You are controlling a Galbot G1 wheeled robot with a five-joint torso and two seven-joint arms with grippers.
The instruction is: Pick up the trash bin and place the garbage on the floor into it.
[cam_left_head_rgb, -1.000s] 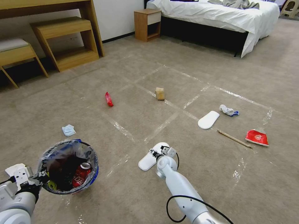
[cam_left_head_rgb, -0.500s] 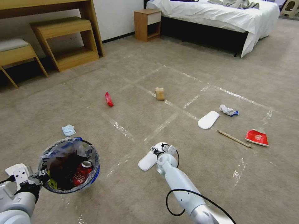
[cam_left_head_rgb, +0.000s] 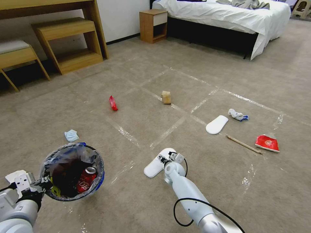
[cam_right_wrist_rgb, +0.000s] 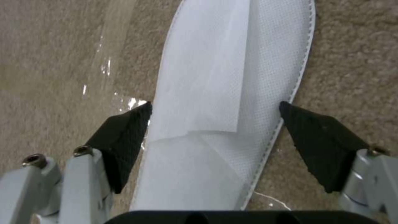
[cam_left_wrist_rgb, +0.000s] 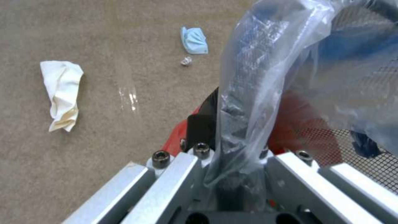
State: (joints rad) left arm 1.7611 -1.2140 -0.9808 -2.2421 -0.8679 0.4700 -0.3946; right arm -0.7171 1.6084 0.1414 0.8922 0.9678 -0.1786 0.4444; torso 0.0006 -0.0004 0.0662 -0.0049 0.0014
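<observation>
Here, in the head view, the small round trash bin with a red base, blue band and crinkled grey plastic liner [cam_left_head_rgb: 73, 173] is held off the beige carpet floor crossed by shiny tape strips [cam_left_head_rgb: 201, 77] by the left claw [cam_left_head_rgb: 38, 187], low at the robot's left, with a red soda can [cam_left_head_rgb: 85, 183] lying inside. The right arm is stretched forward and down, its right claw [cam_left_head_rgb: 169, 158] poised over the near flat white slipper [cam_left_head_rgb: 155, 166].

In the left wrist view, the left claw [cam_left_wrist_rgb: 232, 174] is seen pinched on the bin's rim and liner [cam_left_wrist_rgb: 265, 77]; a blue mask [cam_left_wrist_rgb: 194, 40] and a crumpled white tissue [cam_left_wrist_rgb: 62, 93] lie on the carpet beyond.

In the right wrist view, the right claw [cam_right_wrist_rgb: 215, 137] is spread wide, one black pad [cam_right_wrist_rgb: 124, 137] at each long edge of the slipper [cam_right_wrist_rgb: 215, 93], just beside the edges — contact cannot be confirmed. The slipper is judged light, thin and floppy — a non-woven fabric that will likely buckle when squeezed. It is best taken across its narrow width, near the folded strap, with the pads pressed low to the carpet.
</observation>
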